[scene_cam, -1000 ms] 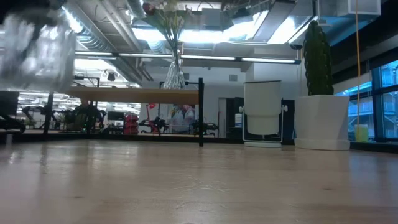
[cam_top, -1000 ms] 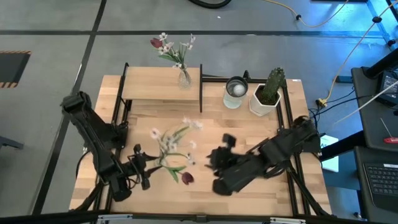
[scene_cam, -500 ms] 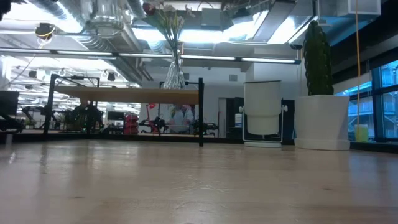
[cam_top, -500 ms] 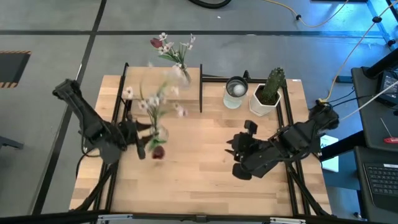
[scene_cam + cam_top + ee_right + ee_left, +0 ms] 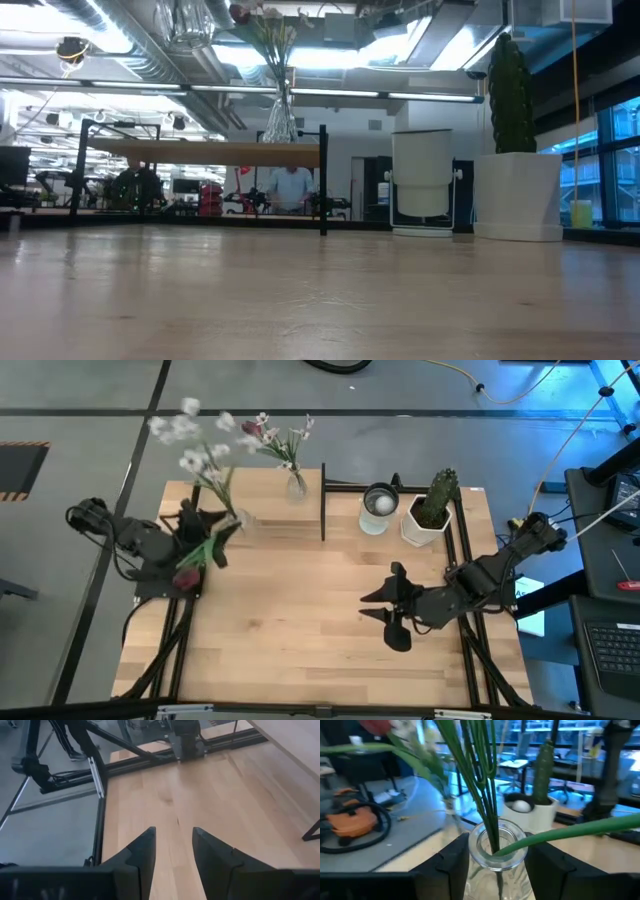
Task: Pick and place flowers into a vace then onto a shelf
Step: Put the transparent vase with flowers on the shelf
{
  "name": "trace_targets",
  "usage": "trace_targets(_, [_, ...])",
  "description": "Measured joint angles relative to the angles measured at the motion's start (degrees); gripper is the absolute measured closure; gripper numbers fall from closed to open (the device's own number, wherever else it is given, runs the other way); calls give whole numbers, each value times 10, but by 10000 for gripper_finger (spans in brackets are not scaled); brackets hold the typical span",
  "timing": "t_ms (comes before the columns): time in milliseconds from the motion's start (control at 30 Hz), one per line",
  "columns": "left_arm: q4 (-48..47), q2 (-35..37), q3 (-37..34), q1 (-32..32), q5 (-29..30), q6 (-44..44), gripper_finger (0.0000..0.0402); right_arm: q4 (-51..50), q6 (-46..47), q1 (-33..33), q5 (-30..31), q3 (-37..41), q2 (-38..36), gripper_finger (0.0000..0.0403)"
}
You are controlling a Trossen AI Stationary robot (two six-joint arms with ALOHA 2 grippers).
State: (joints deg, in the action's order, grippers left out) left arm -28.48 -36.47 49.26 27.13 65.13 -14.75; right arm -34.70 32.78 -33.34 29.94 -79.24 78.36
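Observation:
My left gripper is shut on a clear glass vase and holds it in the air over the table's far left part, beside the shelf's left end. Green stems stick out of the vase's mouth. Their white blossoms reach beyond the table's far edge, and a dark red tulip head droops toward the near side. A second vase with flowers stands on the shelf. My right gripper hovers open over the table's right half, above bare wood. My left gripper pinches the glass vase at its neck, just below the rim, one finger on each side. The vase is lifted clear of the table. The stems rise out of its mouth and one bends off sideways.
A white cup and a cactus in a white pot stand at the table's far right. The shelf's black posts rise beside them. Open wood lies between the arms. A person shows in the room beyond.
My left gripper has carried the vase with flowers from over the table's near middle up and toward the far left edge, beside the shelf; the bunch has swung so the blossoms now point far. My right arm has drawn back toward the table's right edge.

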Motion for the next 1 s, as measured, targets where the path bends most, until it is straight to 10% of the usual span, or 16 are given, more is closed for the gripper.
trace_targets(1000, [-136, -108, 136, -486, -319, 83, 246, 29, -47, 61, 0, 10, -5, 273])
